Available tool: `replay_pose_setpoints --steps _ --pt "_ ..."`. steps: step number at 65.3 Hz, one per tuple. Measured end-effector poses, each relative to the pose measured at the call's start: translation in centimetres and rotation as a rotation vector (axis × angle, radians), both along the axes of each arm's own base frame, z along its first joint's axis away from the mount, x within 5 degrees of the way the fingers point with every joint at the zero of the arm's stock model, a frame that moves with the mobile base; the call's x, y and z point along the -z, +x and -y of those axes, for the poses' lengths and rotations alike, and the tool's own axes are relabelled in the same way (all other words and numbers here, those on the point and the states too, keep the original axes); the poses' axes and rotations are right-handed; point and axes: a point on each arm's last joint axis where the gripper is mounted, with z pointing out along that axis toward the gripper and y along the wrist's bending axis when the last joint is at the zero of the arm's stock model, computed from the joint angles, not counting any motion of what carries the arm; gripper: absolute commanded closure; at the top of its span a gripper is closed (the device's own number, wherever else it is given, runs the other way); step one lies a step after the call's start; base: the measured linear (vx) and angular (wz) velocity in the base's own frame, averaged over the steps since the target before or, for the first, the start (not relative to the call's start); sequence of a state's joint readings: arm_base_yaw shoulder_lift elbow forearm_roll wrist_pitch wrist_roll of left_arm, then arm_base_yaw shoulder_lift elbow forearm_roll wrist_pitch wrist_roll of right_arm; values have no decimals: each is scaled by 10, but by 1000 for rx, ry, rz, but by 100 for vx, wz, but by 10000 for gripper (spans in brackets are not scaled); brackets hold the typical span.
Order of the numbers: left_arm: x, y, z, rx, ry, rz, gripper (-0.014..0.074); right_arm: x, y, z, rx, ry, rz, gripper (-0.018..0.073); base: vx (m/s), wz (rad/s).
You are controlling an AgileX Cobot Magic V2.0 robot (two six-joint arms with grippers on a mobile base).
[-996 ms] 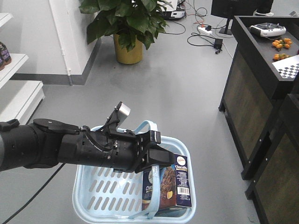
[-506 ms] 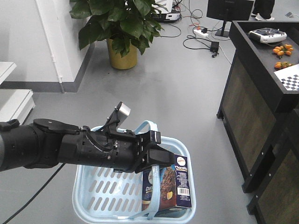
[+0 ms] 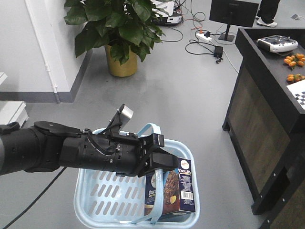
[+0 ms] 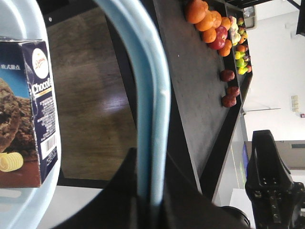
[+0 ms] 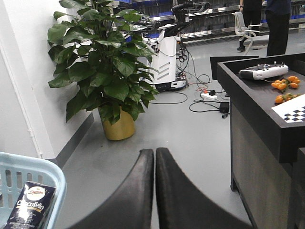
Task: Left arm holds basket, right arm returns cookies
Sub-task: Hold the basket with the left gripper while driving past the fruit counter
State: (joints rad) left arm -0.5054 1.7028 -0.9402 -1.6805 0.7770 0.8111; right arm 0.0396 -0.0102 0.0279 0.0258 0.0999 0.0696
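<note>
Left grip: my bulky black left gripper [image 3: 164, 161] is clamped on the pale blue loop handle [image 4: 155, 95], so the light blue slotted plastic basket [image 3: 102, 183] hangs off it.
Cookies: the navy-and-brown cardboard cookie box [image 3: 174, 190] stands upright in the basket's right end, probably an easy grab.
Right grip: the black right gripper [image 5: 155, 153] has its jaws together and empty, and it's clear of the basket.
Far: a black counter [image 5: 257, 95] and a leafy potted plant [image 5: 105, 62].

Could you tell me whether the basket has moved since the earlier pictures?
Yes. The basket stays under the left arm, but the yellow plant pot slid down-left, so it was likely carried toward the pot.
</note>
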Motion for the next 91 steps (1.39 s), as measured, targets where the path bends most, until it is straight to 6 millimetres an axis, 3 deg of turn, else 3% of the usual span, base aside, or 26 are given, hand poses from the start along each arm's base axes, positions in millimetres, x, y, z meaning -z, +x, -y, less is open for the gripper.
replay_pose_setpoints --steps 49,91 --pt "0 0 0 1 -1 0 603 0 0 0 0 0 0 567 20 8" --pt "0 0 0 0 0 0 603 0 0 0 0 0 0 567 22 52"
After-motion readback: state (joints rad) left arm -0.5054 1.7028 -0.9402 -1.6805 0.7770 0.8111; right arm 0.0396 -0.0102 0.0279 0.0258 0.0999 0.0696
